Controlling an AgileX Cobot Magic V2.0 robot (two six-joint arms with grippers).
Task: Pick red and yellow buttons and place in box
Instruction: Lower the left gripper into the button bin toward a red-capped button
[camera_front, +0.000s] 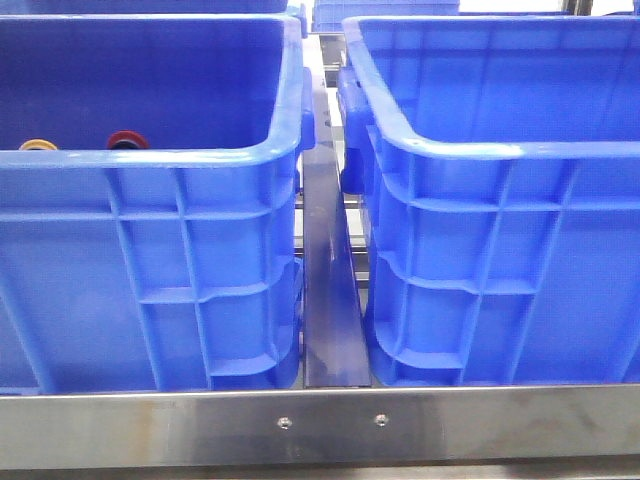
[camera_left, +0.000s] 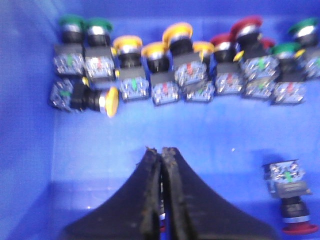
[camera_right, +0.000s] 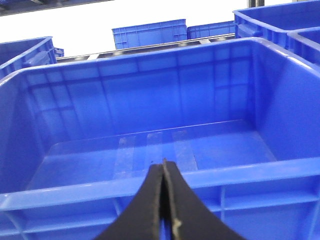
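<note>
Left crate (camera_front: 150, 200) holds the red and yellow buttons (camera_left: 170, 65) in a row along its far wall. My left gripper (camera_left: 161, 150) hangs above them, jaws together, empty. Right gripper (camera_right: 163, 162) likewise pressed together over the bare box (camera_right: 150, 185). Buttons look light, rigid (domes slippery); I'd grip the squarish body.
</note>
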